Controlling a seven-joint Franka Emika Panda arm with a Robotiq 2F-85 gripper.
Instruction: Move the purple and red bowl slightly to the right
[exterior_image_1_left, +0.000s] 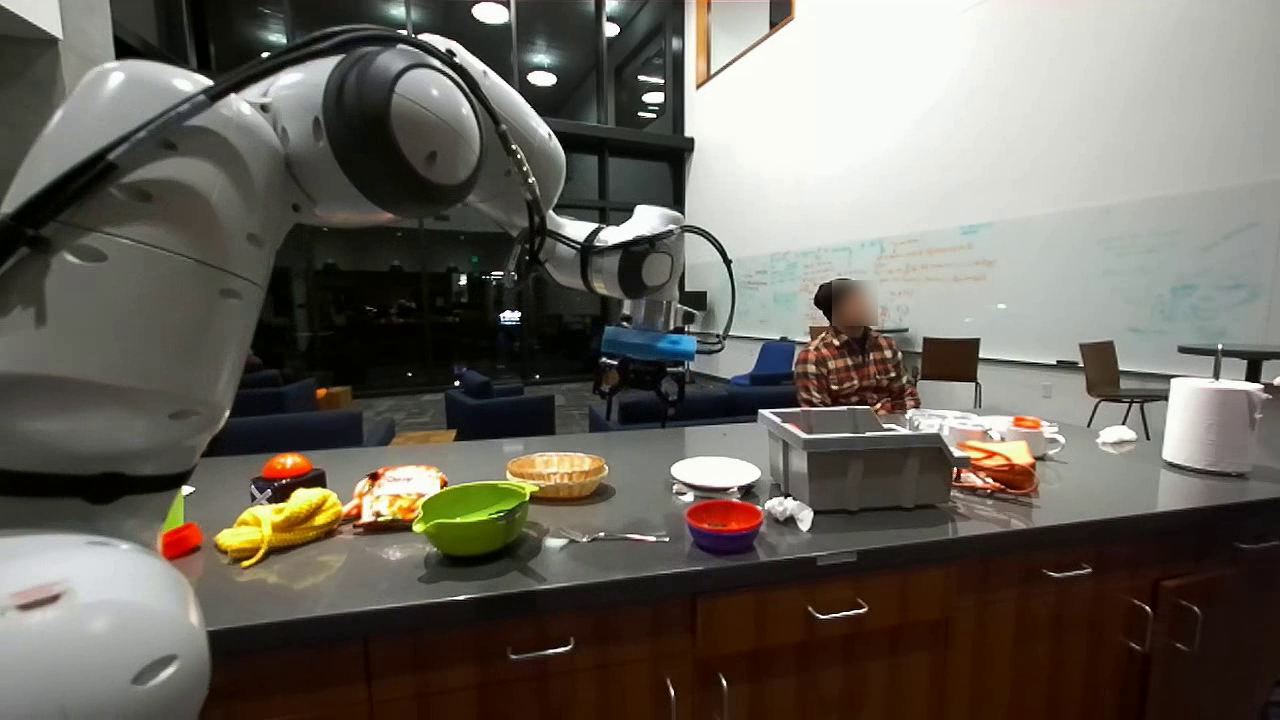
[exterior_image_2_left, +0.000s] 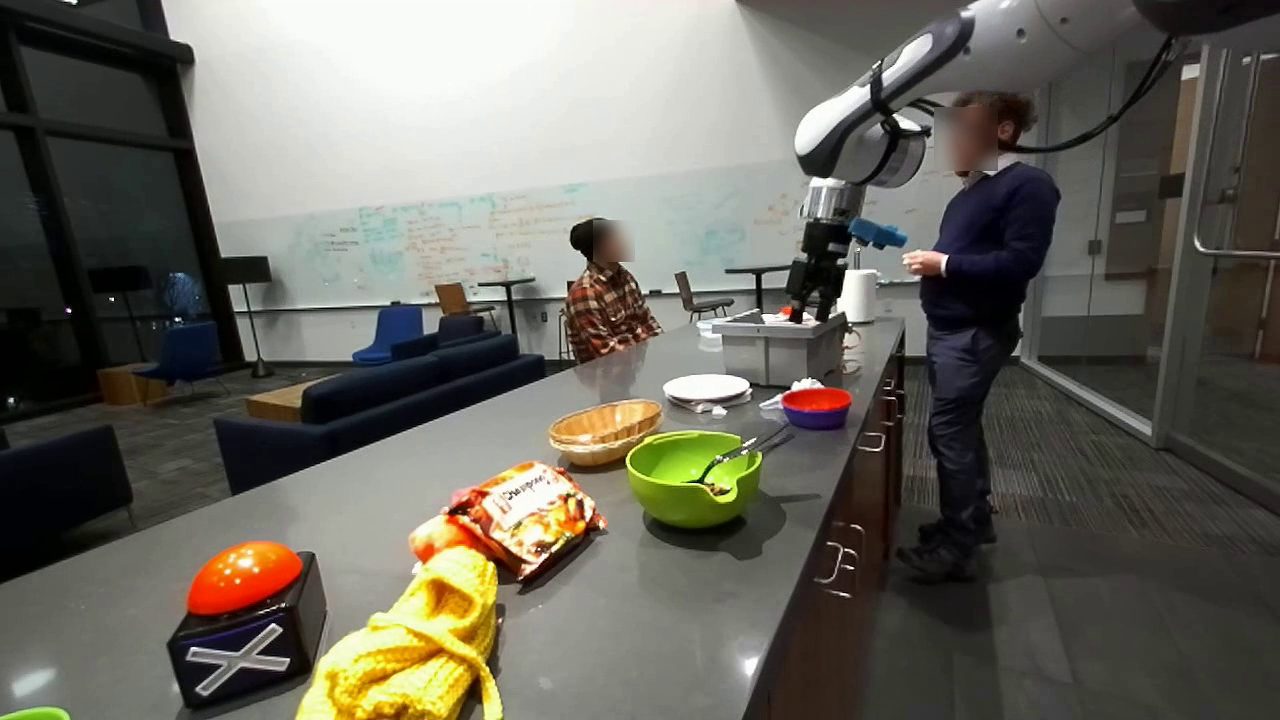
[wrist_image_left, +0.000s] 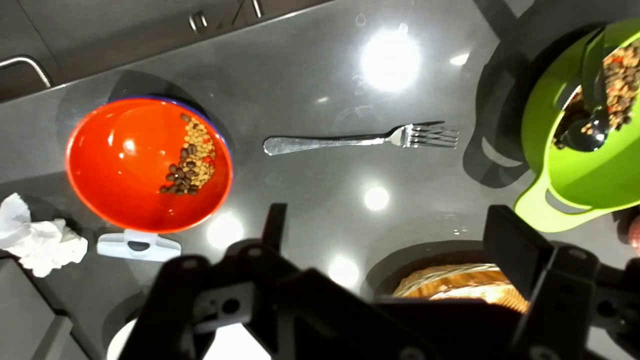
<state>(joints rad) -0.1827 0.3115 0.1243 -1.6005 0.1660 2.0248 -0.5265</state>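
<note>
Effector: my gripper (wrist_image_left: 391, 225) hangs above the countertop (wrist_image_left: 320, 195), fingers (wrist_image_left: 517, 250) parted, presumably to admit a rim | Target: purple and red bowl (wrist_image_left: 132, 165), upright near the long edge over the drawers (exterior_image_1_left: 800, 635), level perhaps to contain its beans (wrist_image_left: 181, 176) and grains (wrist_image_left: 204, 172)

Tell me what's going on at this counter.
A robot arm is working here, its gripper open above the counter and holding nothing. The job is to shift the red and purple bowl slightly right. It rests ungripped between the fork and crumpled paper, dark and tan bits inside.
</note>
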